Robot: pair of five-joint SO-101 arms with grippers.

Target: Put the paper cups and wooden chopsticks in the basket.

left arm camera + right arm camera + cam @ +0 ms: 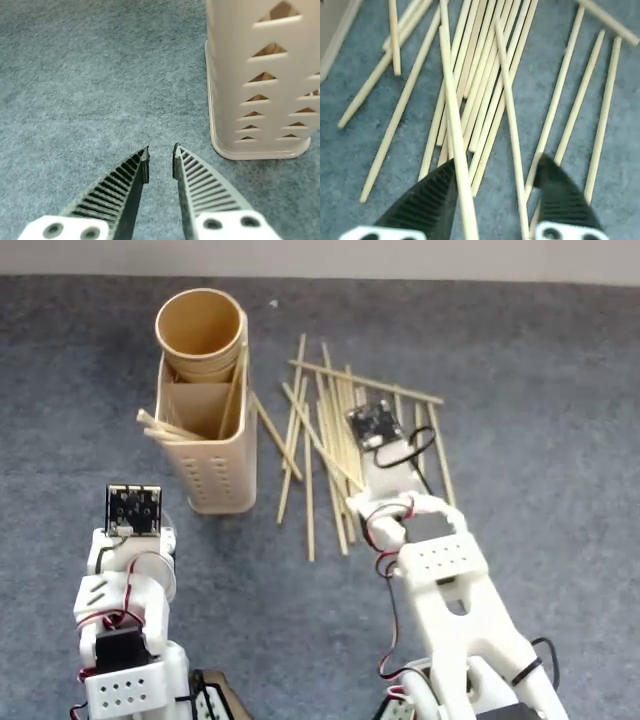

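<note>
Now the right fingers straddle, wide apart, pale wooden chopsticks strewn beside the tall beige slotted plastic basket, likely to pinch one, while the left fingers, narrowly parted and empty, hover by its base.

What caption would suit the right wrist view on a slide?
Open jaws above scattered wooden chopsticks on the grey carpet.

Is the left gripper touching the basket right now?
Apart. The left wrist view shows a strip of bare carpet between the left gripper and the basket.
</note>
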